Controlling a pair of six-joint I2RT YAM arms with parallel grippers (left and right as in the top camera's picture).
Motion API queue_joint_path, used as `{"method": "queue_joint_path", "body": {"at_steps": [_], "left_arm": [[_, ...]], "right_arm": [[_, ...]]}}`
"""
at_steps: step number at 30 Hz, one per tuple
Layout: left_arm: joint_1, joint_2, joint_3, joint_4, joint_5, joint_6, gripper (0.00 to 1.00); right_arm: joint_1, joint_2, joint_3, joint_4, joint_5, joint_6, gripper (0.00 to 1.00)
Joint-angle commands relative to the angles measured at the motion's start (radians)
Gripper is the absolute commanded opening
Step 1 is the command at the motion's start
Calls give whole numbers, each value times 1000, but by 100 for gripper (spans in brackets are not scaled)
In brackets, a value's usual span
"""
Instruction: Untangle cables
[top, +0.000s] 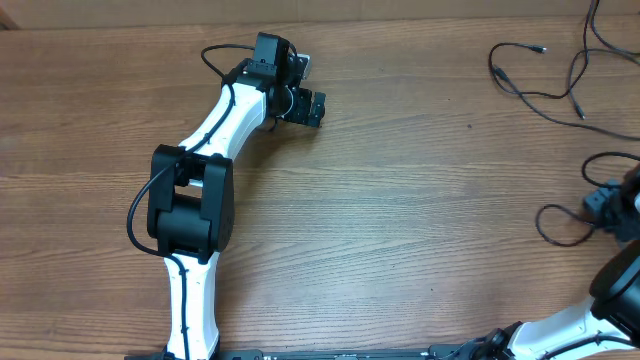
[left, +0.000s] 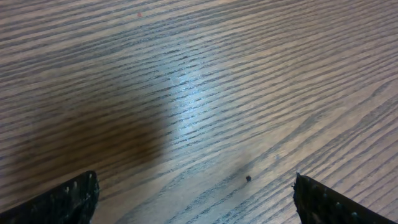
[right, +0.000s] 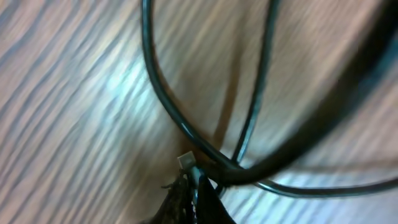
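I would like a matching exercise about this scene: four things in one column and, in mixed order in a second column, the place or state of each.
Things
1. left gripper
2. right gripper
3. cables
4. dark speck

Place or state
a. shut, tips at a crossing of cords
b. open, holding nothing
c. a tiny dot on the bare table
d. thin, black, lying along the right side in the overhead view

Pairs: 1-b, 2-a, 3-d, 4-c
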Motion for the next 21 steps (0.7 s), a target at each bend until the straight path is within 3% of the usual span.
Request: {"method": "queue_joint_path", "body": {"at_steps": [1, 9, 13, 18, 21], "left_arm": [[-7, -7, 23, 3, -6, -18, 100], [-7, -7, 23, 3, -6, -18, 100], [-7, -7, 23, 3, -6, -18, 100], [-7, -7, 23, 3, -6, -18, 100], [-7, -7, 23, 3, -6, -18, 100]], "right_arm": [[-52, 2, -9, 36, 56, -4, 4], [-114, 2, -6, 103, 52, -5, 4], [-101, 2, 24, 108, -64, -62, 4], [-53, 1, 138, 3, -194, -111, 10], [-14, 1, 221, -78, -249, -139, 8]]}}
